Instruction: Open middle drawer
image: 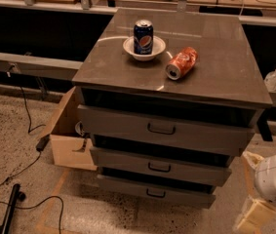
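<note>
Camera view: middle drawer looks stiff, weighty metal; take its centre loop handle. Hand at four o'clock, opening untellable.

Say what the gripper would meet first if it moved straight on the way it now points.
The gripper, low at the right edge, seems to point mostly down. It would likely first meet the floor below it; depth is unclear.

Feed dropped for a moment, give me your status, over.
Gripper low, right of the cabinet, apart from the drawers. Middle drawer not pulled, handle untouched. Nothing in front of it; cardboard box off to the left.
</note>
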Controlling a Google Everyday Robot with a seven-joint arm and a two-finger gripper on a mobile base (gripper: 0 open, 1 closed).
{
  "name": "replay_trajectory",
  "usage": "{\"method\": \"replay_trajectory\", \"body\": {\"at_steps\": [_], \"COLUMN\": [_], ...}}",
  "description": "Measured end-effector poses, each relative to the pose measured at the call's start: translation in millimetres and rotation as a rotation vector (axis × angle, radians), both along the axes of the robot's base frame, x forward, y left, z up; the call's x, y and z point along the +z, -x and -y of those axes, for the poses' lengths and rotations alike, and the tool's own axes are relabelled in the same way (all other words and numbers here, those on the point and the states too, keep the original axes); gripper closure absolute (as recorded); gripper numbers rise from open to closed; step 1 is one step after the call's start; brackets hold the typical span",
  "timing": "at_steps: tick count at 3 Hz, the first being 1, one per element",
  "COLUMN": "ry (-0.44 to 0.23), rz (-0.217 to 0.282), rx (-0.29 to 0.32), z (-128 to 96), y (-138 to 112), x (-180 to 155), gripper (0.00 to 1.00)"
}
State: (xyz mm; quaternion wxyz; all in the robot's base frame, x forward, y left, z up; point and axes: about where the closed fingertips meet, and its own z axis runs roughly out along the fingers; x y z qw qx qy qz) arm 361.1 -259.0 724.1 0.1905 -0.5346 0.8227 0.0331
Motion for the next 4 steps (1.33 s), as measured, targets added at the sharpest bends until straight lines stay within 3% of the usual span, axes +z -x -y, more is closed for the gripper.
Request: {"method": "replay_trajectory", "body": {"at_steps": [1, 2, 3, 4], "ry": [-0.024, -0.024, -0.089, -0.216], "rz": [-0.038, -0.038, -0.029, 0.018], "rx": [-0.026, -0.026, -0.014, 0.035], "z": [-3, -3, -17, -46], "y": [14, 14, 10, -10], "x": [-62, -62, -80, -114], "gripper": [0.00, 0.00, 0.00, 0.00]}}
